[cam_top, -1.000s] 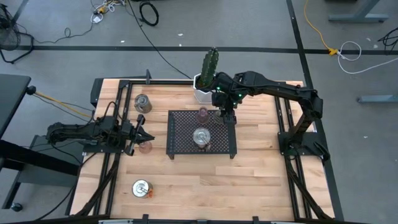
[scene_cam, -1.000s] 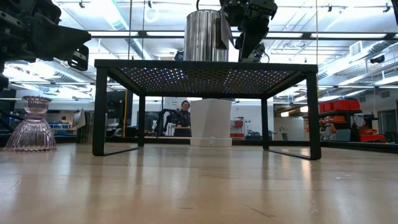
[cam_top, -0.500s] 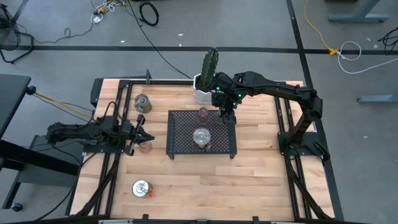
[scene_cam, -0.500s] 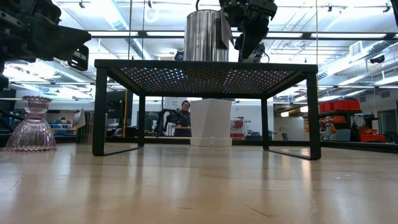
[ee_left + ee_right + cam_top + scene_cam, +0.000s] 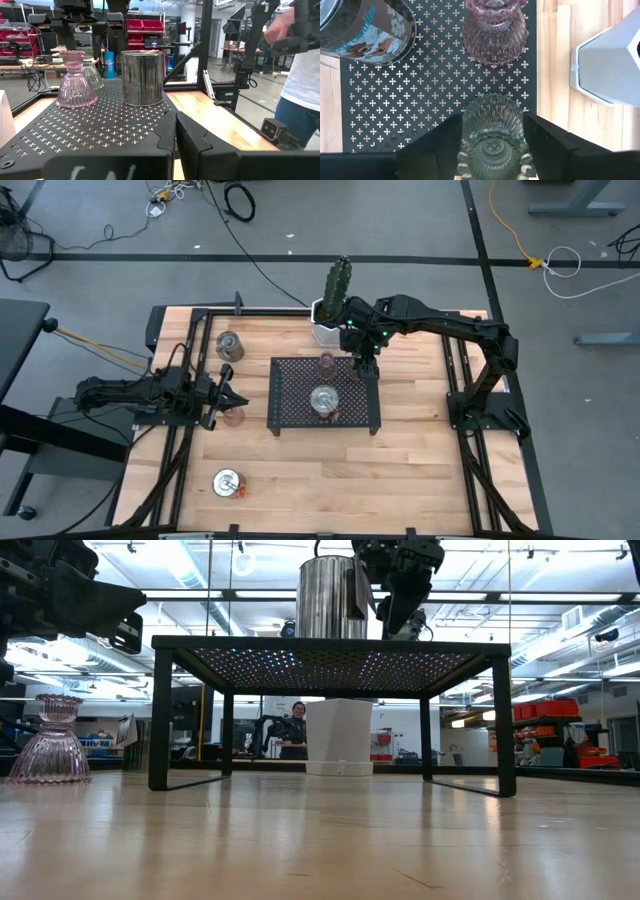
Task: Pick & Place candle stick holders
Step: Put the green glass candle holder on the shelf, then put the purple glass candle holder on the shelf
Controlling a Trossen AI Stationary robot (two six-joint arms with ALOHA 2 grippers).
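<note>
A: So, where is the right gripper [image 5: 364, 366] working?

B: It is hanging over the far right corner of the black mesh tray [image 5: 290, 380], beside the white cactus pot [image 5: 326, 330]. Its own wrist view is showing what the high view is hiding: the greenish cup [image 5: 492, 131] is sitting inside the gripper, on the mesh. I cannot tell whether it is being squeezed or is standing free.

A: What else is sitting on the tray?

B: The pinkish cup [image 5: 494, 31] is standing just beyond the greenish one, along the tray's far edge, and a silver holder [image 5: 323, 400] is occupying the middle.

A: And the left gripper [image 5: 227, 393]?

B: It is waiting near the desk's [image 5: 420, 470] left edge, pinched fully together and holding nothing. The low view is showing a ribbed glass cup [image 5: 50, 740] standing on the desk just beside it.

A: Any holders standing elsewhere?

B: One silver holder [image 5: 229, 346] is standing towards the far left corner and another [image 5: 228, 481] towards the near left corner.

A: How is the room looking?

B: The greenish cup is standing close to the tray's right edge, with the pot near. The desk's right and near sides are lying open.
</note>
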